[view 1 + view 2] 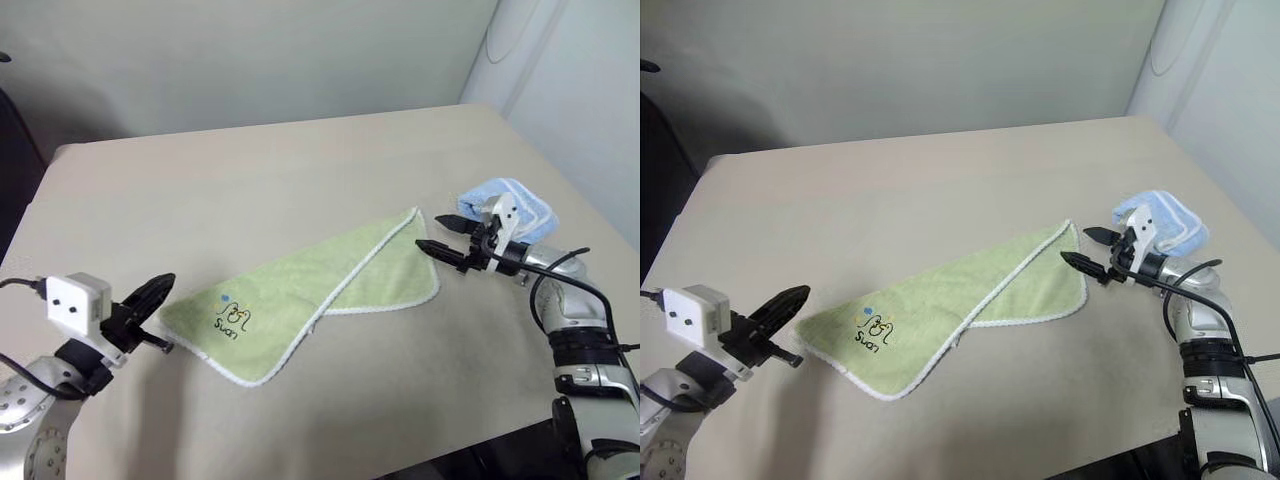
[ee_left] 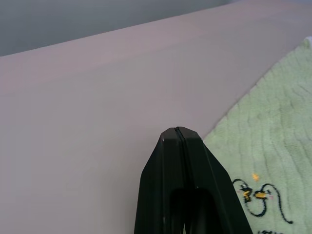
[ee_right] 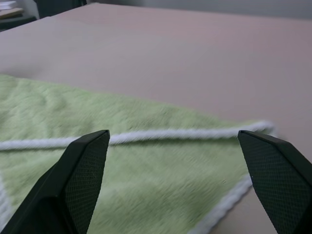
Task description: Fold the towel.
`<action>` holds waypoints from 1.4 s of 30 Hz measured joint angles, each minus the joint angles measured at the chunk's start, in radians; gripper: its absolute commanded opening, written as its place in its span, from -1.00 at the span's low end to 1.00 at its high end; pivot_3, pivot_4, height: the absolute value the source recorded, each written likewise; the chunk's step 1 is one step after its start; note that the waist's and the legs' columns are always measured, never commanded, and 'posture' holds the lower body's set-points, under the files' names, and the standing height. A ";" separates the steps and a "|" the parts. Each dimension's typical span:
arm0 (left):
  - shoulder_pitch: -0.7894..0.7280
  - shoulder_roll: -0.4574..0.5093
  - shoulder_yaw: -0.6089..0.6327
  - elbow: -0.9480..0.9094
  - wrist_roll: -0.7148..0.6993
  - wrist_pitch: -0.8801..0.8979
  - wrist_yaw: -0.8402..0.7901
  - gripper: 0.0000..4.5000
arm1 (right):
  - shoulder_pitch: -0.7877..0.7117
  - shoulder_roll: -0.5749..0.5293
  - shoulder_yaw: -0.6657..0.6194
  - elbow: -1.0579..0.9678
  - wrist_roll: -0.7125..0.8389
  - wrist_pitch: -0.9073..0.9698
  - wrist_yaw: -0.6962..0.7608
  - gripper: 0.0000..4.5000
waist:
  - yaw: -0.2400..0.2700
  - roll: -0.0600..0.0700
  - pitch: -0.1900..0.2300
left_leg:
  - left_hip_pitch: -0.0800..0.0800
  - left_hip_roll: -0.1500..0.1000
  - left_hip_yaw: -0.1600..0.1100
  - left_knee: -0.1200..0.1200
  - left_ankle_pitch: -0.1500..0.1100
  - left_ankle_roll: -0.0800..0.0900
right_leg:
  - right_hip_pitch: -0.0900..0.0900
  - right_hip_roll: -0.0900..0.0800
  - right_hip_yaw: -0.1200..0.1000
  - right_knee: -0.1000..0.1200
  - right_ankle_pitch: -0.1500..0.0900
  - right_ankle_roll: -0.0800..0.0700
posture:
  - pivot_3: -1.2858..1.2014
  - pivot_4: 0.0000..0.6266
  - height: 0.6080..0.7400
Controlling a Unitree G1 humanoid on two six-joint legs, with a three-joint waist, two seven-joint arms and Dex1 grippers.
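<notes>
Here, towel (image 1: 310,285) half-folded on table (image 1: 250,170); no containers.

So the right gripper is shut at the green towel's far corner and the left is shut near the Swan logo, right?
Not quite: the right gripper is open, its fingers spread wide over the towel, as the right wrist view shows. The left gripper is shut near the logo.
</notes>
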 measured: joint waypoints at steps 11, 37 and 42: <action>-0.014 -0.015 -0.057 -0.016 0.014 -0.005 -0.005 -1.00 | -0.180 -0.008 0.117 0.270 -0.205 -0.273 -0.012 0.98 | -0.002 0.000 0.000 | 0.000 0.000 0.000 -0.001 0.000 0.001 | -0.001 0.000 0.000 0.000 0.000 0.000 | 0.03 -0.52 1.00; -0.005 -0.032 -0.097 -0.044 0.019 -0.005 0.021 -1.00 | -0.581 0.044 0.469 0.933 -0.819 -0.808 -0.466 0.98 | -0.002 0.001 0.000 | -0.003 0.000 0.000 -0.001 -0.003 0.003 | -0.004 -0.001 -0.001 0.001 0.000 0.000 | 0.03 -0.52 1.00; -0.011 -0.032 -0.097 -0.044 0.020 -0.006 0.020 -1.00 | -0.581 0.053 0.498 0.947 -0.871 -0.808 -0.523 0.98 | -0.002 0.001 0.000 | -0.005 0.000 0.000 -0.001 -0.002 0.003 | -0.005 -0.001 -0.001 0.001 0.000 0.000 | 0.03 -0.52 1.00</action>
